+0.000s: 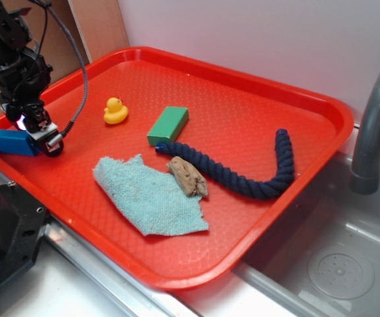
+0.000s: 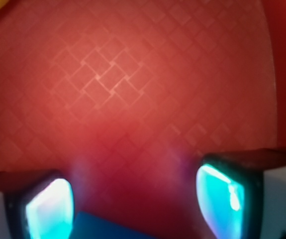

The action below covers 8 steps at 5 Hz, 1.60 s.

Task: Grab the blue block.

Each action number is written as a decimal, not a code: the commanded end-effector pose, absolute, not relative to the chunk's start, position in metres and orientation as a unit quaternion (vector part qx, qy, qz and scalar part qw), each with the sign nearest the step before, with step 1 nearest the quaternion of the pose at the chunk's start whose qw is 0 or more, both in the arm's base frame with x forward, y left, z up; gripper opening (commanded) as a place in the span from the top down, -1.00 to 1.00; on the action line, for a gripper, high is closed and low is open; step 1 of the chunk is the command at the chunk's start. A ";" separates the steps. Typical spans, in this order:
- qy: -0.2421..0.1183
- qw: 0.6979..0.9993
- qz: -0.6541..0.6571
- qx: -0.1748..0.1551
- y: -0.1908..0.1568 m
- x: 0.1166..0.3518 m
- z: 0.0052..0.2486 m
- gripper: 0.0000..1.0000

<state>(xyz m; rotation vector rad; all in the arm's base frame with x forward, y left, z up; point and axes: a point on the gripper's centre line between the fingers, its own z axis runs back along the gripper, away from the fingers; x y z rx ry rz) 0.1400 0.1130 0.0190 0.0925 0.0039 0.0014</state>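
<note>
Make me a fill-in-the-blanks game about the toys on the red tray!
1. The toy duck is colored ____.
2. The green block lies between the duck and the dark ____.
3. The pincer is right beside the ____ block.
4. The brown lump rests on the edge of the light blue ____.

Missing words: yellow, rope, blue, cloth

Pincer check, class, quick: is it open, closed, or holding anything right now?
Pincer: open, fingers spread, with the blue block at its fingers, not yet gripped.

A red tray (image 1: pixel 308 119) is seen carrying the blue block (image 1: pixel 11 141) beside the gripper (image 1: pixel 41 132), with duck (image 1: pixel 115 111), green block (image 1: pixel 168 125), cloth (image 1: pixel 151 195) and rope (image 1: pixel 256 178) farther off.
</note>
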 end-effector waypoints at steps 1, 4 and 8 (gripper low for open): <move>-0.083 0.992 -0.095 0.016 0.076 0.168 0.086 -1.00; -0.017 0.974 -0.225 0.030 0.112 0.117 0.065 -1.00; 0.088 0.966 -0.232 0.072 0.100 0.128 0.019 1.00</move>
